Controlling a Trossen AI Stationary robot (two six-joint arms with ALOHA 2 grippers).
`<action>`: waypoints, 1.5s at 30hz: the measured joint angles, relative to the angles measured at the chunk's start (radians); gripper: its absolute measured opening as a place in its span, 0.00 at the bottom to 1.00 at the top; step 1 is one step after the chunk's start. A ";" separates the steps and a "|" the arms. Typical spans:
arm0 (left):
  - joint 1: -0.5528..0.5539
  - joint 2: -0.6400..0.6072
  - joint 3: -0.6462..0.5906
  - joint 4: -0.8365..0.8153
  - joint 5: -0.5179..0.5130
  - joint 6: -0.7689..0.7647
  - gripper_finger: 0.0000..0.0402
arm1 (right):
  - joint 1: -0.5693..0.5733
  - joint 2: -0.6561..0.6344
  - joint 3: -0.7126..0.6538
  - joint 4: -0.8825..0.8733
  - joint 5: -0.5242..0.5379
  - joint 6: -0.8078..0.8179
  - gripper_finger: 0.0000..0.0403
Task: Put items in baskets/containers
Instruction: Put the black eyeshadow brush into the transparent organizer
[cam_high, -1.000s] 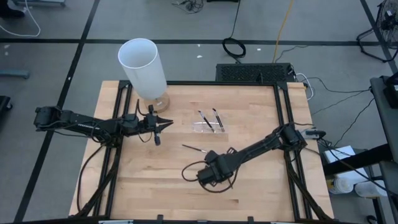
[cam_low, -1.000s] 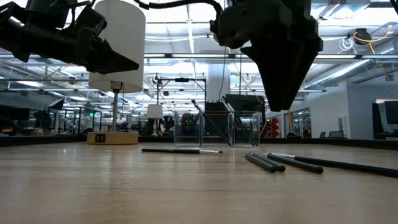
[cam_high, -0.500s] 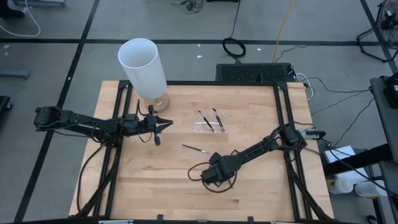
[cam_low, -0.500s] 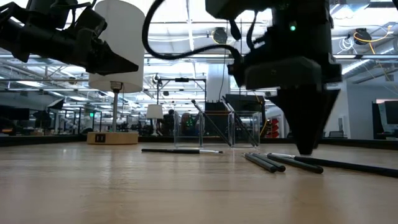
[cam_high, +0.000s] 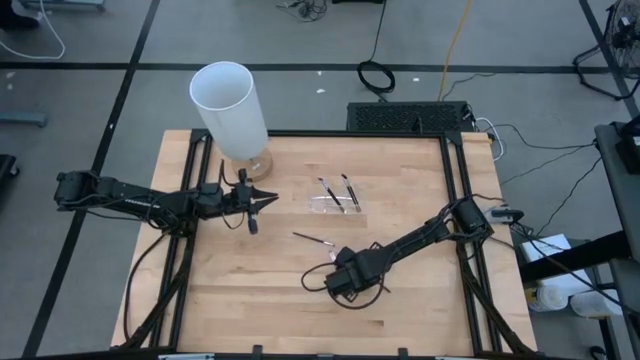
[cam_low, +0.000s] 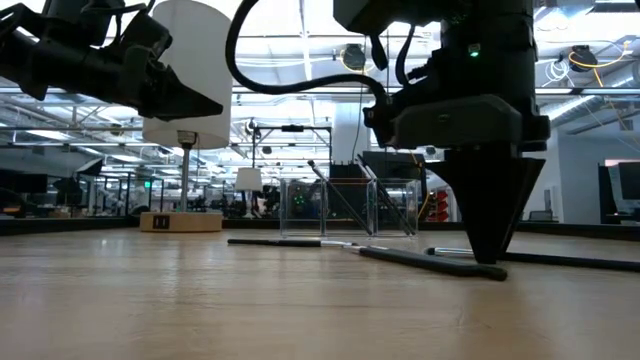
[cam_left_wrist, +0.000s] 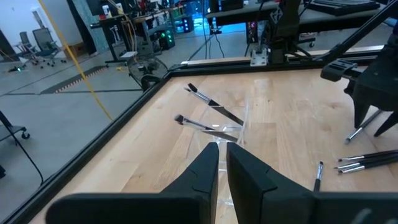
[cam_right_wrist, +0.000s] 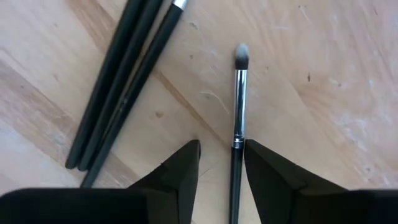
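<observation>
- The pale wooden plank worktop (cam_high: 240, 290) in a black metal frame carries everything, with both dark arms reaching over it from opposite sides.
- A tall white cylinder on a round wooden base (cam_high: 232, 110) stands at the far left corner of the worktop.
- The right arm's claw (cam_right_wrist: 219, 163) points straight down at the near middle of the worktop, its tips at or just above the wood. Its two dark fingers (cam_right_wrist: 180, 171) are parted narrowly and straddle the handle of one thin brush with a dark handle, silvery ferrule and grey tip (cam_right_wrist: 238, 106). The brush lies flat between them; whether the fingers press it cannot be told.
- The left arm's claw (cam_left_wrist: 222, 155) hovers above the worktop near the cylinder's base, pointing toward the centre. Its fingers are drawn nearly together with only a thin slit between them, and they hold nothing.
- A small shallow tray of clear plastic (cam_high: 334, 205) sits at the middle of the worktop, well apart from the right claw. Two dark brushes (cam_high: 337, 193) lean in it.
- A bundle of three dark brush handles (cam_right_wrist: 121, 87) lies side by side just beside the straddled brush.
- One lone brush (cam_high: 312, 239) lies flat between the tray and the right claw.
</observation>
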 joint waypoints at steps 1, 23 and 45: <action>0.000 0.000 0.000 0.001 0.000 0.000 0.10 | 0.000 0.001 0.000 -0.002 0.001 -0.010 0.31; 0.000 0.000 0.000 -0.010 0.000 0.000 0.10 | -0.009 0.005 -0.002 0.006 -0.002 -0.124 0.01; 0.000 0.000 0.000 -0.018 0.000 0.000 0.10 | -0.009 -0.042 -0.006 -0.012 0.062 -0.156 0.00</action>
